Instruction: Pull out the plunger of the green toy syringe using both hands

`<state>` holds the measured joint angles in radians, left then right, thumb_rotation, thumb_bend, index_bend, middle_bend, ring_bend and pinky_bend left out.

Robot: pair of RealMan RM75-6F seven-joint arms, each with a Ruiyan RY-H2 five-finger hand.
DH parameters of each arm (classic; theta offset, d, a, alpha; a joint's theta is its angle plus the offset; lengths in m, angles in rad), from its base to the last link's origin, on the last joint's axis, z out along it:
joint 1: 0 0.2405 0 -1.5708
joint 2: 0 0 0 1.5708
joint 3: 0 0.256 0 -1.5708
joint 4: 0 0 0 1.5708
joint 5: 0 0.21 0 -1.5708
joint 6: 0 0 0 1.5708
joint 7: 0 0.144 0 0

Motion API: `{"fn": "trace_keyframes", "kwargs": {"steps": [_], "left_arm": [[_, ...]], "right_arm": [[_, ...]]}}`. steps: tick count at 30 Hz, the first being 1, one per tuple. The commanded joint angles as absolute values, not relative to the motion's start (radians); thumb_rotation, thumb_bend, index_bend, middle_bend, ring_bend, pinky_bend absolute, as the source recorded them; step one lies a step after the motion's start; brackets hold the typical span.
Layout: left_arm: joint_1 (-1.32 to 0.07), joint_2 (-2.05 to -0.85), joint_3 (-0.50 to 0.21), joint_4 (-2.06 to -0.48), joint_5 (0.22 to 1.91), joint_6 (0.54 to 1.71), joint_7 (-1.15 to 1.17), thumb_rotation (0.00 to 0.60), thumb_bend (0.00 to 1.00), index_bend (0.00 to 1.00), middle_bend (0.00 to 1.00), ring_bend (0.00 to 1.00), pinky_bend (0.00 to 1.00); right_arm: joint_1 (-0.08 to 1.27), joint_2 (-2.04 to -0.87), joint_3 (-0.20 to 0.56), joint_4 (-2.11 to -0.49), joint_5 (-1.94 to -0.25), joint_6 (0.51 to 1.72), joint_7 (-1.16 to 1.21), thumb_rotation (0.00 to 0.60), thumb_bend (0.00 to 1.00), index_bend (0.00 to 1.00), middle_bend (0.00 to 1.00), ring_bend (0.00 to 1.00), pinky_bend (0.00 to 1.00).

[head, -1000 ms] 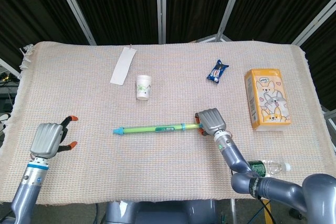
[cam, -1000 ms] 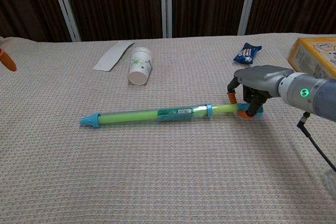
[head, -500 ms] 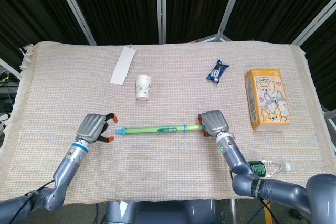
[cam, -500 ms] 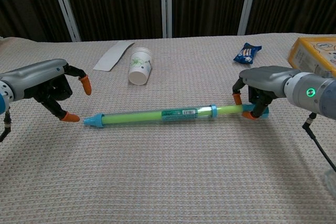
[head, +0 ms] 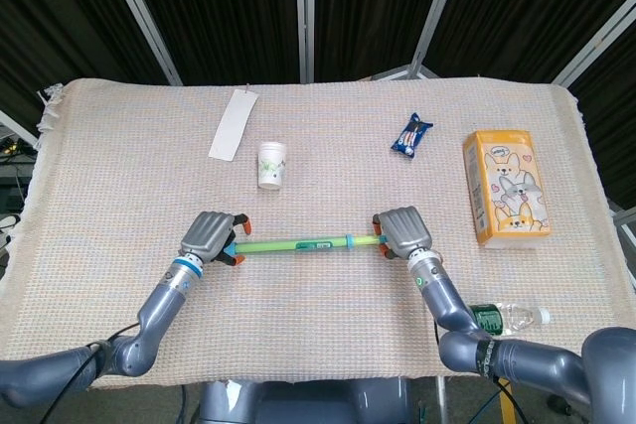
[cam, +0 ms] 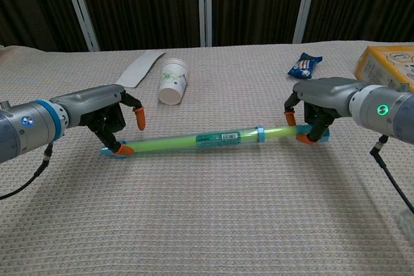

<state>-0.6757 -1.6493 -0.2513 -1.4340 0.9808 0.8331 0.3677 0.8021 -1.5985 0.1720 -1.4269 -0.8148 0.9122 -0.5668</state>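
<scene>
The green toy syringe (head: 298, 243) (cam: 194, 140) lies left to right on the woven cloth, its blue tip (cam: 108, 152) pointing left. My right hand (head: 400, 230) (cam: 323, 97) pinches the plunger end (cam: 304, 136), and a short length of pale green rod shows past the blue flange (cam: 260, 135). My left hand (head: 211, 235) (cam: 103, 116) straddles the tip end. One orange fingertip (cam: 123, 150) sits low in front of the tip and another (cam: 137, 119) stays raised above the barrel, so the fingers are still apart.
Behind the syringe stand a paper cup (head: 271, 164) (cam: 173, 81) and a white paper strip (head: 234, 124). A blue snack packet (head: 411, 134) and an orange tissue box (head: 505, 186) are at the right. A water bottle (head: 507, 317) lies by the front right edge.
My left hand has swept in from the far left and now has its fingers around the syringe's tip end. The right hand has kept its hold, and the syringe has barely moved.
</scene>
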Motion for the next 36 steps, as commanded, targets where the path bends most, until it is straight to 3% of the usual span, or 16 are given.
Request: {"fn": "trace_keyframes", "kwargs": {"steps": [1,13,17,20,36], "left_arm": [[-0.695,-1.668,-0.246,-1.413,0.952,0.812,0.369,0.6,0.23,0.44,0.94,0.86,1.0],[-0.736,-1.7,-0.234,-1.362,0.882,0.807,0.385,0.6,0.28,0.47,0.94,0.86,1.0],[-0.744,-1.702,-0.232,-1.363,0.869,0.811,0.386,0.6,0.43,0.63,0.94,0.86,1.0],[-0.749,-1.699,-0.229,-1.369,0.862,0.823,0.391,0.6,0.48,0.72,0.94,0.86,1.0],[-0.729,-1.617,-0.201,-1.429,0.831,0.871,0.4,0.6,0.48,0.81,0.95,0.86,1.0]], "right_arm": [[0.803,-1.597,0.168,-1.427,-0.815,0.911,-0.568,0.6,0.52,0.7,1.0,1.0,1.0],[0.808,-1.596,0.164,-1.412,-0.817,0.903,-0.55,0.6,0.52,0.71,1.0,1.0,1.0],[0.808,-1.595,0.163,-1.407,-0.817,0.901,-0.543,0.6,0.52,0.71,1.0,1.0,1.0],[0.806,-1.591,0.162,-1.408,-0.82,0.903,-0.537,0.6,0.52,0.71,1.0,1.0,1.0],[0.76,-1.505,0.152,-1.483,-0.873,0.952,-0.483,0.6,0.52,0.71,1.0,1.0,1.0]]}}
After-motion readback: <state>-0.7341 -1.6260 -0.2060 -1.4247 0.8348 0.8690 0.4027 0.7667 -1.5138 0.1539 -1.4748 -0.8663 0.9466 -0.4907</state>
